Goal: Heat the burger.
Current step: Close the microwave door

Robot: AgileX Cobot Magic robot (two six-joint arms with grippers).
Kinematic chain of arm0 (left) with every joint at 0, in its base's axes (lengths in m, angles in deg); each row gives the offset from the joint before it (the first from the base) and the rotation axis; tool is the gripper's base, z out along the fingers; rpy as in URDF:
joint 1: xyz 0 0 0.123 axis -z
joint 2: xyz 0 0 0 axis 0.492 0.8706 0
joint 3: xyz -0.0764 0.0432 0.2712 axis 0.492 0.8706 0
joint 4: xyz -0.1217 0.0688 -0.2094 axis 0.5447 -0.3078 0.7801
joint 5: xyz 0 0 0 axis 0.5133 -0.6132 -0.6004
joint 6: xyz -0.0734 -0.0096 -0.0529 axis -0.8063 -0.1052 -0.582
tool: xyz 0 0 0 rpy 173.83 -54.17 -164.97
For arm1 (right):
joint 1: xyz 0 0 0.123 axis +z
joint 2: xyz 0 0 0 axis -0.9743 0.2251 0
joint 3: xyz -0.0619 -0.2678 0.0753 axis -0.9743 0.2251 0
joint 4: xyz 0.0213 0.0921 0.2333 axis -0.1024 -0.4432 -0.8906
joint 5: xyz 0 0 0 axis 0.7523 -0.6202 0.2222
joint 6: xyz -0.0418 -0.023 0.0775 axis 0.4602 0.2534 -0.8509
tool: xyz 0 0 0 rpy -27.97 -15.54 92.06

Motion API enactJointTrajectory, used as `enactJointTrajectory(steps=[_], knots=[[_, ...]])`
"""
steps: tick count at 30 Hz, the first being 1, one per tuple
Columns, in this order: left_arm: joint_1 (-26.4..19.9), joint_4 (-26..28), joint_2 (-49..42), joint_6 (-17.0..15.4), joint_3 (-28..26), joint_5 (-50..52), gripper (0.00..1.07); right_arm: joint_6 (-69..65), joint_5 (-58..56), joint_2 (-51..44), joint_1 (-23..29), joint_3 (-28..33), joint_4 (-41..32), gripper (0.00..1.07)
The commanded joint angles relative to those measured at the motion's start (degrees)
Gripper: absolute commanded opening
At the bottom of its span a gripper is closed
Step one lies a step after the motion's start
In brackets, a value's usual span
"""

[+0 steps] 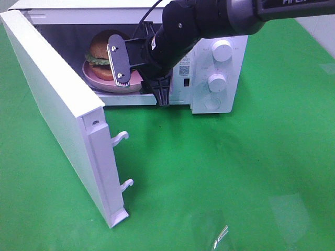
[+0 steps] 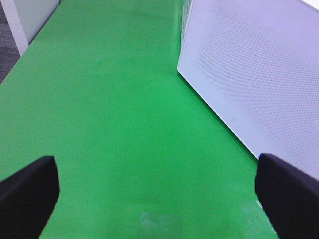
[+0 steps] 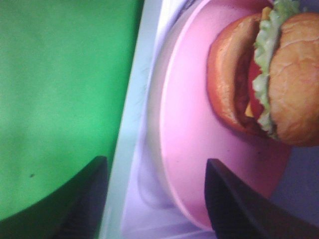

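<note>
Two grippers are logged. The left gripper (image 2: 159, 193) is spread wide and empty over the green cloth (image 2: 109, 114), beside a white panel (image 2: 249, 74); it is not seen in the high view.

Nearest in the high view, the door (image 1: 57, 104) of the microwave (image 1: 220, 99) is swung fully open. At the cavity mouth the right gripper (image 1: 141, 89) is held rolled, one finger above the other. Its fingers are apart and clamped on nothing, and the front rim of the pink plate (image 1: 97, 81) is straddled.

The burger (image 1: 99, 52) is set upright on that plate inside the cavity, off to one side of the fingertips. Being round, it offers no long axis. The right arm is far nearer.

Judgement: placement is done. Withdrawal, then door closing, is called for.
</note>
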Motion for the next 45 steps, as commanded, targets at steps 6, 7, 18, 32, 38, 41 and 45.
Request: enactJointTrajectory(steps=[6, 7, 18, 32, 38, 41, 45], knots=[[-0.2, -0.1, -0.9, 0.2, -0.1, 1.0, 1.01, -0.9, 0.3, -5.7, -0.1, 7.0, -0.3, 0.61], [-0.2, -0.1, -0.9, 0.2, -0.1, 1.0, 1.01, -3.1, 0.5, -7.2, -0.1, 8.7, -0.3, 0.62], [-0.2, -0.1, -0.9, 0.2, -0.1, 1.0, 1.01, -21.0, 0.7, -16.6, -0.1, 18.4, 0.1, 0.77], [-0.2, -0.1, -0.9, 0.2, -0.1, 1.0, 1.01, -43.9, 0.5, -32.2, -0.1, 33.7, -0.2, 0.76], [-0.2, -0.1, -0.9, 0.2, -0.1, 1.0, 1.01, -50.6, -4.0, -37.4, -0.1, 37.4, -0.1, 0.77], [-0.2, -0.1, -0.9, 0.2, -0.1, 1.0, 1.01, -54.9, -10.1, -41.2, -0.1, 39.0, -0.4, 0.76], [-0.2, -0.1, -0.9, 0.2, -0.1, 1.0, 1.01, -61.0, -15.7, -44.9, -0.1, 39.9, -0.2, 0.76]])
